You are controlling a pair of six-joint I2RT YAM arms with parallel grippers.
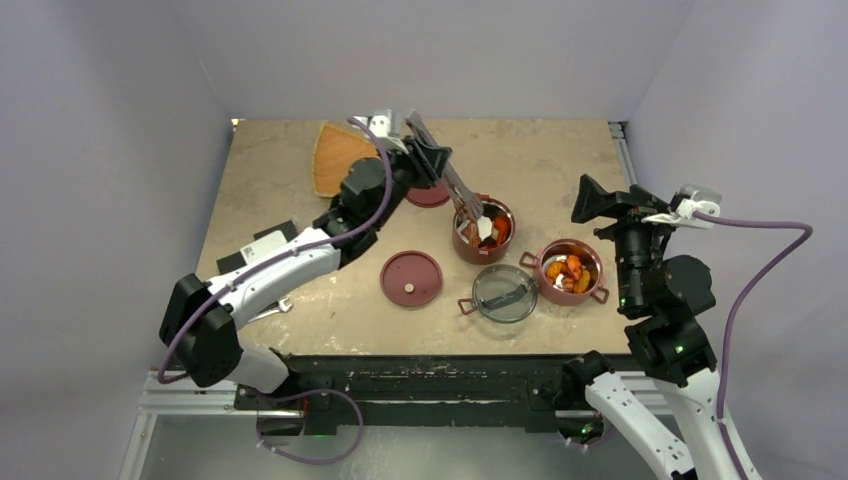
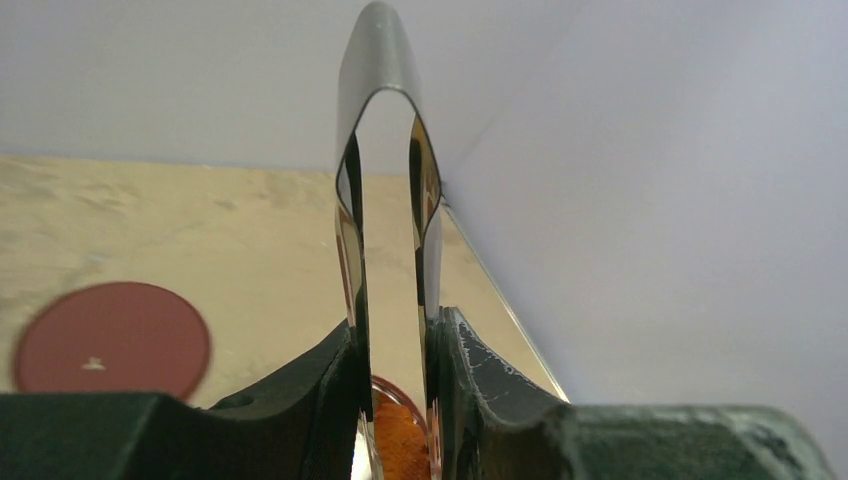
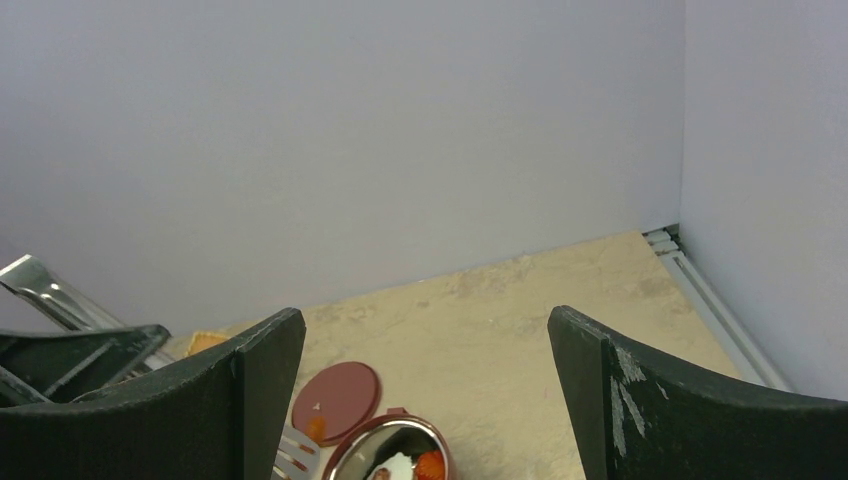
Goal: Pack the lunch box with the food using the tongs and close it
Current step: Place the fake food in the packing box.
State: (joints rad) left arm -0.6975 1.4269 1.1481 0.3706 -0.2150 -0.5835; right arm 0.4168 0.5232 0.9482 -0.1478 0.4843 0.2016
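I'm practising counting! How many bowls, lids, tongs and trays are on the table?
Bowls: 2
Red lids: 2
Clear lid: 1
Tongs: 1
Tray: 1
Total: 7

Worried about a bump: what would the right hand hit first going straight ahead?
Likely nothing close: the right hand points above the lunch box bowl toward the wall, though depth is unclear.
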